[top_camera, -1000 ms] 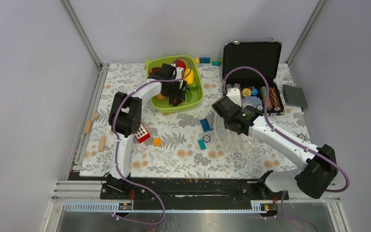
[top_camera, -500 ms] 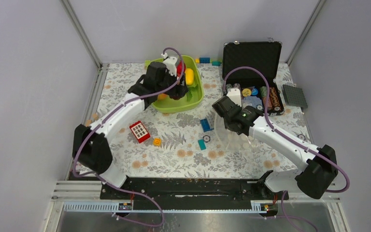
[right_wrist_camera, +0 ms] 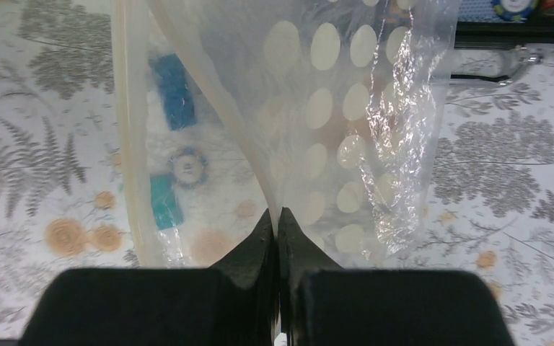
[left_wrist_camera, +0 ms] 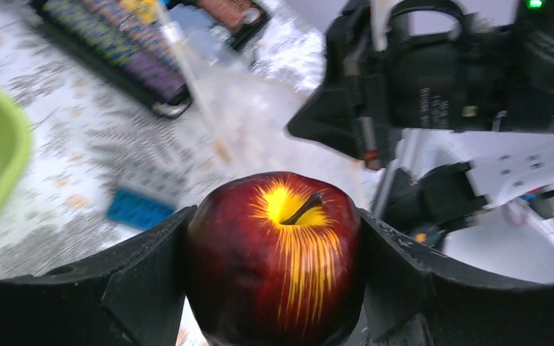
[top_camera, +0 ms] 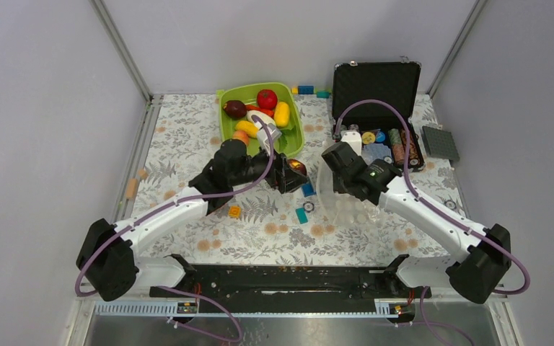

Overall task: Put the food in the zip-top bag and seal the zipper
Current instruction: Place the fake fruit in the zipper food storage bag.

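My left gripper [top_camera: 292, 173] is shut on a dark red toy apple [left_wrist_camera: 274, 256] with a yellow patch round its stem, also seen from above [top_camera: 297, 168]. It holds the apple above the table, just left of the zip-top bag [top_camera: 343, 198]. My right gripper [right_wrist_camera: 277, 216] is shut on one wall of the clear bag [right_wrist_camera: 332, 108] and holds it up; it also shows in the top view [top_camera: 340, 189]. The zipper strip [right_wrist_camera: 126, 144] hangs along the bag's left edge. More food, red, maroon, yellow, white and peach pieces, lies in the green tray [top_camera: 296, 140].
A black case [top_camera: 376, 94] with poker chips stands at the back right, a grey plate [top_camera: 440, 143] beside it. Blue and teal blocks [top_camera: 304, 202] and a chip lie left of the bag. An orange block [top_camera: 234, 211] and wooden pieces [top_camera: 131, 189] lie at the left.
My left arm has left the green tray and swung right and nearer with the apple, up to the bag. My right gripper holds the bag much as before.
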You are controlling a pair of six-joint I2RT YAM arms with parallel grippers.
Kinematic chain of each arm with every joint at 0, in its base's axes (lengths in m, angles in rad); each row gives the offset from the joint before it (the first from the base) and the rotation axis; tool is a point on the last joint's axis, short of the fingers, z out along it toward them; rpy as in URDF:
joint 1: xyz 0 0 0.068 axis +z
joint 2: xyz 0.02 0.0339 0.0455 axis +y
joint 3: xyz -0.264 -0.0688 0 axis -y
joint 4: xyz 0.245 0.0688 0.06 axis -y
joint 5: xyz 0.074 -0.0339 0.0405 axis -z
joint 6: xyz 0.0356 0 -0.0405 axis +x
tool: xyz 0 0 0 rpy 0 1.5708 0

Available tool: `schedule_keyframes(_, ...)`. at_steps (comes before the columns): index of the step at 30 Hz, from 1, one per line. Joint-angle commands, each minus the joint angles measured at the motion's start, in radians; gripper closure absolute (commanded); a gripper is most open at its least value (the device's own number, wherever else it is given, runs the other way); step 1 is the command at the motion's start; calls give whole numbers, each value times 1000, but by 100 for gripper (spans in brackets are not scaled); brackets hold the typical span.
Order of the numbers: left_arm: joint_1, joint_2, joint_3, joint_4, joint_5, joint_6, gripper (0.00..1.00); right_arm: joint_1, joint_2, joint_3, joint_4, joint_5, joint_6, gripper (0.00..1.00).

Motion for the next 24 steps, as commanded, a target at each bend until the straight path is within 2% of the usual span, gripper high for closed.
schedule_keyframes(1,-41,-1,-41,391,76,-187,84,-9,-64,-5,63,-120,43,100)
schedule_keyframes(5,-107,85,-54,566,35,-265,87,-8,-95,-33,110,-170,73,100)
schedule_keyframes(10,-147,183,-61,656,-93,-292,88,-9,-129,-34,111,-220,91,100)
schedule_keyframes(16,-152,197,-123,670,-216,-253,88,-9,-201,-38,111,-277,98,100)
schedule_keyframes(23,-181,175,-165,646,-336,-220,87,-8,-236,-11,124,-412,96,100)
schedule_keyframes(24,-182,172,-167,638,-350,-224,85,-9,-238,-10,126,-417,95,100)
